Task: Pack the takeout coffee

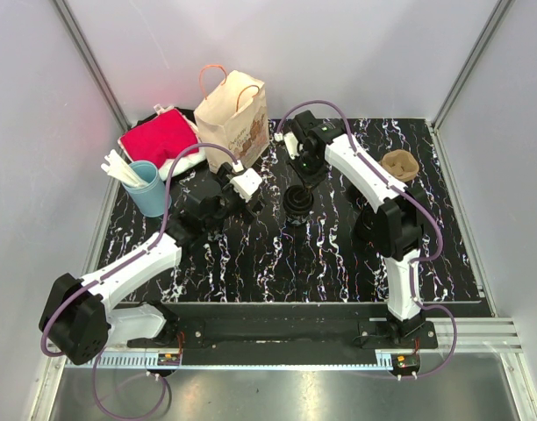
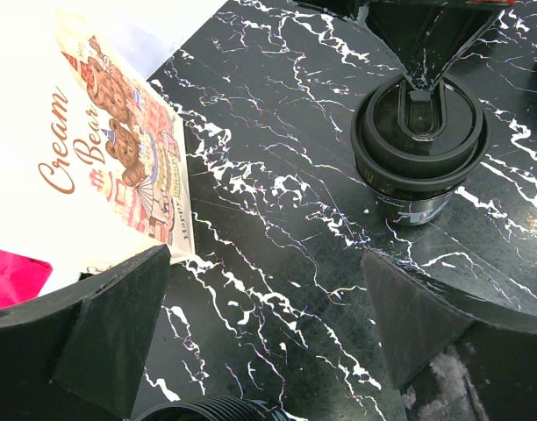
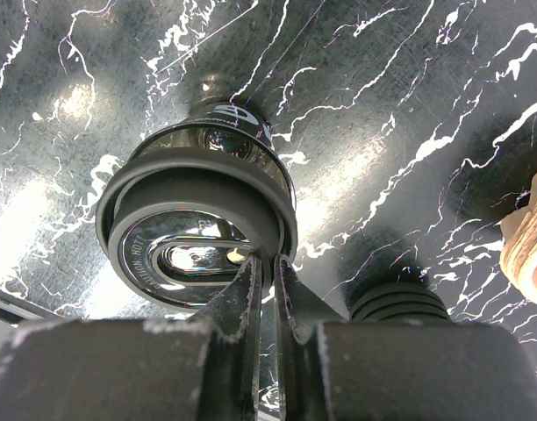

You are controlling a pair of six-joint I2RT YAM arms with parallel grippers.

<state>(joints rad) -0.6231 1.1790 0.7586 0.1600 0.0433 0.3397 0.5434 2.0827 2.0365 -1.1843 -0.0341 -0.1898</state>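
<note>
A: Biggest worry first?

B: Toppling of the paper bag (image 1: pixel 238 118), standing at 11 o'clock from the coffee cup (image 1: pixel 297 203) on the surface (image 1: pixel 321 263). Light and unsupported, so likely to tip or fold shut if nudged during loading.

A: And the cup itself?

B: Upright near the middle of the surface, lidded, not yet in the bag. Touched on the lid (image 3: pixel 194 237) by the right end effector (image 3: pixel 267 267), fingers (image 3: pixel 242 307) pressed together with nothing seen between them. Could skid the cup or tip it toward 6 o'clock if pushed off-centre. Could also leak through a badly seated lid.

A: Left side?

B: Spread wide and holding nothing: the left end effector (image 2: pixel 264 324), hovering at about 9 o'clock of the cup, between it and the bag. Might clip the right one on closing in, given so little room there.

A: Anything hard to make out?

B: Mouth and inside of the bag: not shown well enough to judge room. Base of the cup: hidden under its own lid from the right wrist. Seating of the lid: impossible to judge. Raised lettering on the lid: too small to read.
</note>
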